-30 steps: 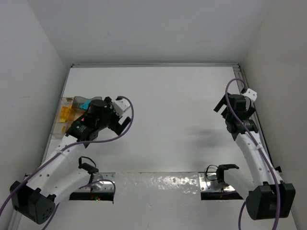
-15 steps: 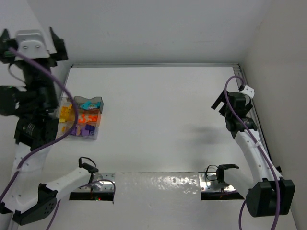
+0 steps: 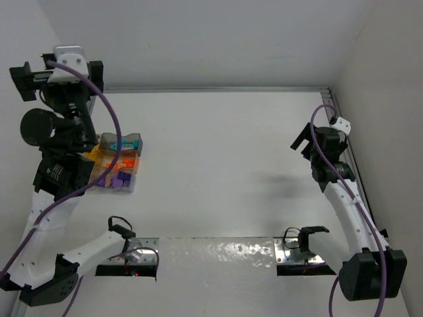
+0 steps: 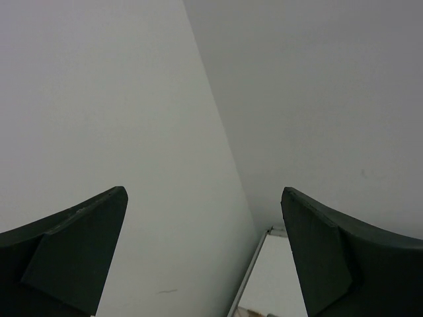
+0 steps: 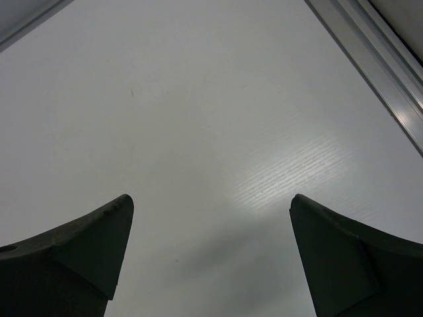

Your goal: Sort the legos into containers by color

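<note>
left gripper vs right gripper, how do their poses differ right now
The left gripper is lifted high, aimed at the wall corner; the right gripper faces down at the table. The left gripper is on the side of the tray of legos; the right gripper is across the table by the metal rail. Both are open and empty.

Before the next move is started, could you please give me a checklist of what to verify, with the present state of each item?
1. Left gripper open and empty: ok.
2. Right gripper open and empty, over the bare table: ok.
3. Left gripper aimed at the tray: not ok, its camera sees mostly walls.
4. Legos in the tray separated by color: cannot tell, the left arm hides part of it.
5. Right gripper close to the tray: not ok, it is at the opposite side.
</note>
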`<state>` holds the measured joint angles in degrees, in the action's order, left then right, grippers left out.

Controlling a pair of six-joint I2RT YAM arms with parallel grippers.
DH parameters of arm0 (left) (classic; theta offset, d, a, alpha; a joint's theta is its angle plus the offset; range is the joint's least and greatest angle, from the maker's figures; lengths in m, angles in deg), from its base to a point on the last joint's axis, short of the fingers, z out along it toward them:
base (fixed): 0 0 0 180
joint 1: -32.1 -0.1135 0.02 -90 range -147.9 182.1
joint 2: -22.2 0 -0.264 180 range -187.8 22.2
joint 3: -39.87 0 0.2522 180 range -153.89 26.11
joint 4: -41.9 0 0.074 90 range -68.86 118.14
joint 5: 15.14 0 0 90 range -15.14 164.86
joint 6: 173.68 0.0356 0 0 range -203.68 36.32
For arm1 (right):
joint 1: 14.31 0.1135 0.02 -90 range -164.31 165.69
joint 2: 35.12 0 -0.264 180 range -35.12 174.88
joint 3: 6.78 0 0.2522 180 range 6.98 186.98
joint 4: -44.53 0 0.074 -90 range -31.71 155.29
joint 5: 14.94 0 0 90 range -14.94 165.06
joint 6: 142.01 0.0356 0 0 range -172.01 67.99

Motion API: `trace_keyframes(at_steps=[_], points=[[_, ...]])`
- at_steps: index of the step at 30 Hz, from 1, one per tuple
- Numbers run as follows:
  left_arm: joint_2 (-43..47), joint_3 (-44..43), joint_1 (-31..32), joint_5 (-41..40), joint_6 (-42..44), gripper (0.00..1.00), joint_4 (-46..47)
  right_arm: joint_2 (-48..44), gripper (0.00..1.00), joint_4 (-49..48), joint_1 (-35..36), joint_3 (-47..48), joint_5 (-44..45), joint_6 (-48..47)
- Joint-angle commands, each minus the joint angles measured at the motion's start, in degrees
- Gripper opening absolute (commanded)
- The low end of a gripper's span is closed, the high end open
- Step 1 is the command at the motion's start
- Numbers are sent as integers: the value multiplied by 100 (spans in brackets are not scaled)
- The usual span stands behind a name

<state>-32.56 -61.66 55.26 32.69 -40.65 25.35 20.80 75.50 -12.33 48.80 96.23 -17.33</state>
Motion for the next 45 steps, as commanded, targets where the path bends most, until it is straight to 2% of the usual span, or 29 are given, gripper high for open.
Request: trace_keyframes(at_steps=[1,4,5,7,8,9,11,12,13,17,20,25,31,45], points=[[-8,338,-48,-702,153,100,-82,-116,99,-262,13,98,-16,-5],[-200,252,-161,-1003,-100,100,-519,-125,99,-271,13,89,-16,-13],[-245,129,-276,-969,-493,100,-904,-134,99,-288,13,80,-16,-14],[-403,32,-872,-627,-812,100,-1310,-125,99,-315,13,54,-25,-22],[-473,-47,-1231,-434,-1100,100,-1625,-117,99,-367,4,45,-42,-22],[-561,-100,-2026,-206,-1260,100,-1803,-108,99,-394,13,37,-86,-22],[-877,-424,-2996,663,-1761,100,-2295,-73,99,-455,13,36,-122,-31],[-1157,-617,-3819,1171,-1971,100,-2488,-55,99,-473,4,45,-139,-31],[-1281,-984,-3993,1211,-2217,100,-2838,-38,99,-482,13,45,-131,-40],[-1458,-1506,-4231,1308,-2466,100,-3052,-37,99,-491,13,10,-61,-101],[-1485,-1665,-4363,948,-2492,100,-2938,-37,99,-526,13,-34,-51,-136],[-1327,-1630,-4478,781,-2588,100,-3245,59,99,-649,13,-69,-156,-189],[-1054,-1067,-4478,438,-2589,100,-3281,279,99,-781,13,-34,-289,-198],[-1115,-1322,-4478,385,-1983,100,-2877,270,99,-877,4,-174,-315,-233]])
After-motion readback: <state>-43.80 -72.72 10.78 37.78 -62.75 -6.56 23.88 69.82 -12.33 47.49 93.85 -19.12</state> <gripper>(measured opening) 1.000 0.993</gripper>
